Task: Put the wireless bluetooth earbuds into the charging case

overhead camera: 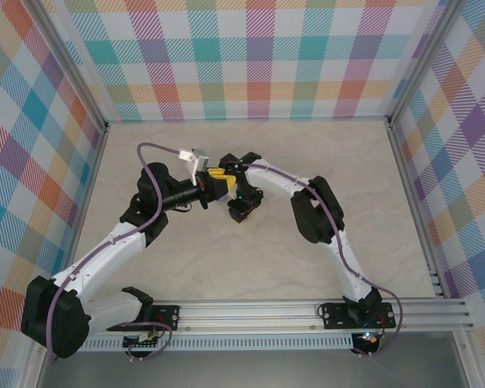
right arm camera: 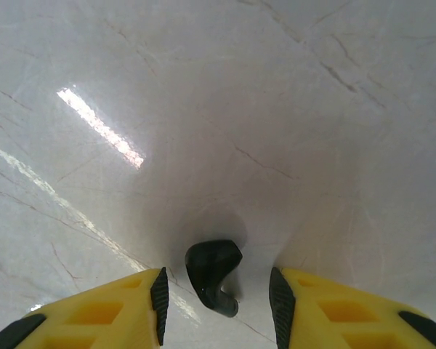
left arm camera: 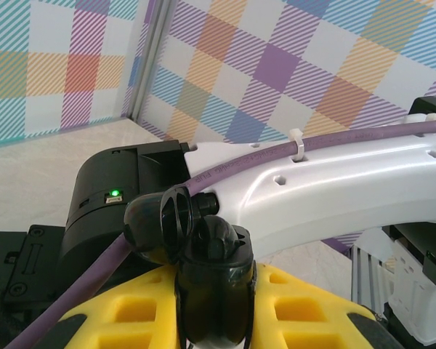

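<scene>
Your right end effector (right arm camera: 218, 292) is hanging partly open, straddling a black earbud (right arm camera: 211, 265) lying on the counter (right arm camera: 276, 109), its stem running along the gap; your left end effector (left arm camera: 216, 309) is clamping a glossy black piece (left arm camera: 214, 273).

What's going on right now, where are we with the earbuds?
The left gripper is clamped on a black charging case, whose round lid appears flipped open. The right gripper is open, its fingers on either side of a black earbud that lies on the table, not yet grasped. Both grippers sit close together mid-table.
</scene>
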You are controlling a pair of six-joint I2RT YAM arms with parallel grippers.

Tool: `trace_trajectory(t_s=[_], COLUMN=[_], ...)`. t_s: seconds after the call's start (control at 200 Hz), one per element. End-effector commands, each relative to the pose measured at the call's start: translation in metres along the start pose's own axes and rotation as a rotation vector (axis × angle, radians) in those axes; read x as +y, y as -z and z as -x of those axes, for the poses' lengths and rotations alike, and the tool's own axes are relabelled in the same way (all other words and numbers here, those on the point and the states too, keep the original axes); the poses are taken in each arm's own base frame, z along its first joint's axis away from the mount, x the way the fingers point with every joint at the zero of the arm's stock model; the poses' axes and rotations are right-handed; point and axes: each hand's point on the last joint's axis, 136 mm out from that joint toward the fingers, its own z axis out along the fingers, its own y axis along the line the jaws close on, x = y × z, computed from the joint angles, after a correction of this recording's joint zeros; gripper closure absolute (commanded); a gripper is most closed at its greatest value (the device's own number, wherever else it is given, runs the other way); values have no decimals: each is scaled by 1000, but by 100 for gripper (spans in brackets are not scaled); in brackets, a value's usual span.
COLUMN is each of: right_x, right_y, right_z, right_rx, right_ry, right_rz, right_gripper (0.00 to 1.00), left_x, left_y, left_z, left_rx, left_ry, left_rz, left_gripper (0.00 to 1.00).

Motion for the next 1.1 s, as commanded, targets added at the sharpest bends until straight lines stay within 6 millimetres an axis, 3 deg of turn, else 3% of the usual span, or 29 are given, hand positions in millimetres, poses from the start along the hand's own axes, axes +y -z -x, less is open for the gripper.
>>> trace_trajectory(t_s=[0.0, 0.405, 0.665, 0.955, 1.095], right_x=[2, 0, -18, -41, -30], right_y=[-10, -20, -17, -11, -6], right_z=[3, 5, 7, -4, 1], right_rx=[19, 34, 25, 40, 15], right_ry=[-6, -30, -129, -236, -233], right_rz=[-27, -95, -186, -217, -153], right_gripper=[56, 64, 73, 75, 71], left_x=[-9, -9, -9, -9, -10], left_y=[-2, -2, 0, 0, 1], left_z=[13, 12, 12, 10, 11], left_rx=[-23, -21, -18, -15, -18], left_ry=[-35, -35, -38, -39, -43], left_rz=[-27, -27, -24, -20, -23], left_gripper=[95, 95, 94, 94, 95])
